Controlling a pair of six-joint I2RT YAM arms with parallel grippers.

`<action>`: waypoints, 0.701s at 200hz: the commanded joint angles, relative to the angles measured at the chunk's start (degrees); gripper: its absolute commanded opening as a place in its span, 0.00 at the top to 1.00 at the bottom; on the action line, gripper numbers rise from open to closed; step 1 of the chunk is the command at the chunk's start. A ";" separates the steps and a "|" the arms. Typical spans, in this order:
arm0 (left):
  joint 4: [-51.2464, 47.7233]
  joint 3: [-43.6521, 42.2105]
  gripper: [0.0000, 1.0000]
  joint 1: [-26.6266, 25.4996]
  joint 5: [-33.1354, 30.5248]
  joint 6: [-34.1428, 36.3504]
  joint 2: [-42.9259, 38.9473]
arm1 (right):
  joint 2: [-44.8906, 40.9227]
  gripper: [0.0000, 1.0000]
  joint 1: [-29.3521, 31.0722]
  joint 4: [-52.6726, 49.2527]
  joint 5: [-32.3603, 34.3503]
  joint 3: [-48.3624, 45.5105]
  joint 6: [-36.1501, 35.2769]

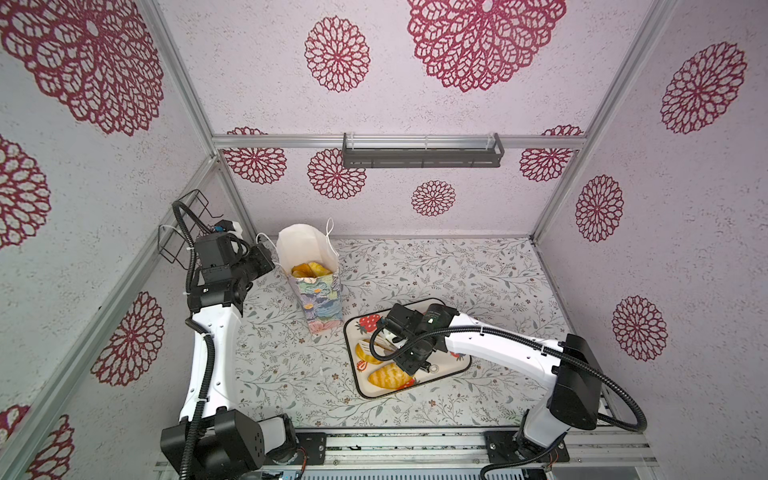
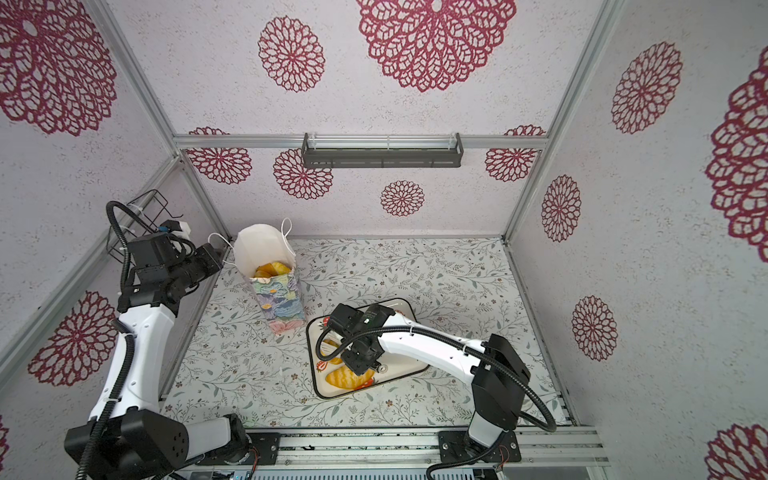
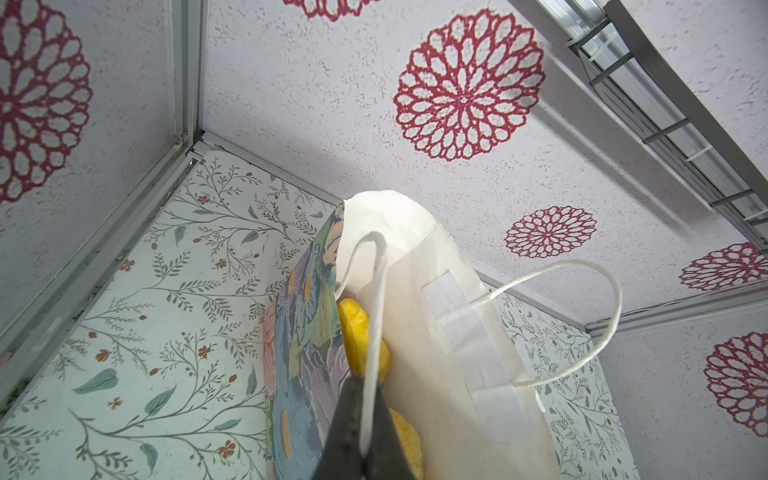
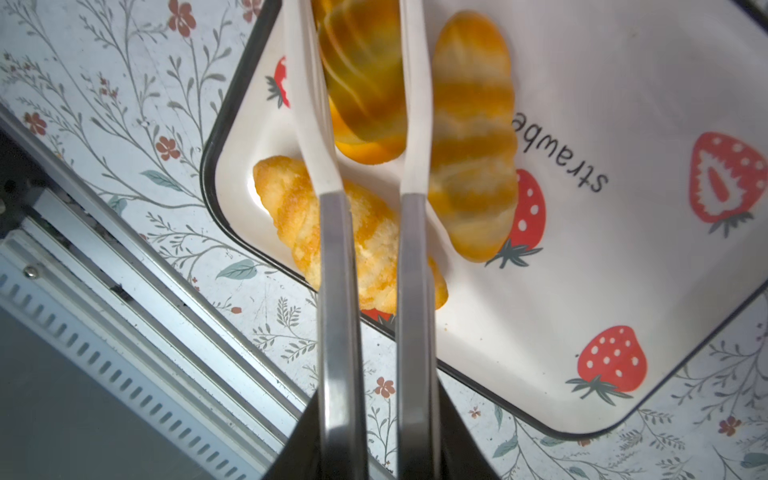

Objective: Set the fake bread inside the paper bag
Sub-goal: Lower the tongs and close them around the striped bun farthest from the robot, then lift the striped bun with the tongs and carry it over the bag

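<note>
Now a croissant [image 4: 365, 83] sits between tongs [image 4: 336, 249] gripped by the right hand [image 4: 376, 457].

Paper bag [image 1: 305, 249] mouth open frm above; left end effector [image 3: 360, 388] & handle [image 3: 377, 311] crowd one rim.

The paper bag [image 1: 320, 299] is painted outside with pastel blue, lilac, green and pink flowers; inside it is plain white, with white cord handles [image 3: 375, 324]. The fake bread [image 4: 469, 137] is glossy golden-orange with paler cream stripes; 1 pastry [image 4: 374, 232] is a lighter, grainy yellow. The tray [image 4: 623, 270] is cream-white with a black rim, red white-dotted strawberries and black lettering. The tongs [image 4: 415, 124] have white tips and steel-grey handles. The worktop [image 1: 457, 270] shows grey-green sprigs and small rust-red flowers on white. The walls [image 1: 249, 83] are pale lilac-white with crimson lace-like rosettes. The arms [image 1: 490, 340] are white and black.
</note>
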 commanded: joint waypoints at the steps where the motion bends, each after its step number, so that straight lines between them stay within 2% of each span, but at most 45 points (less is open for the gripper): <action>1: 1.46 -0.59 1.00 0.60 0.41 0.15 0.15 | -3.78 0.68 -0.03 1.06 2.77 3.40 0.73; 58: 1.72 -0.70 1.00 0.59 0.53 -0.01 0.22 | -5.32 0.68 -2.38 2.90 4.84 5.62 2.63; 140: 2.07 -0.76 1.00 0.48 1.03 -0.04 -0.28 | -5.78 0.68 -3.89 4.33 4.89 15.95 4.65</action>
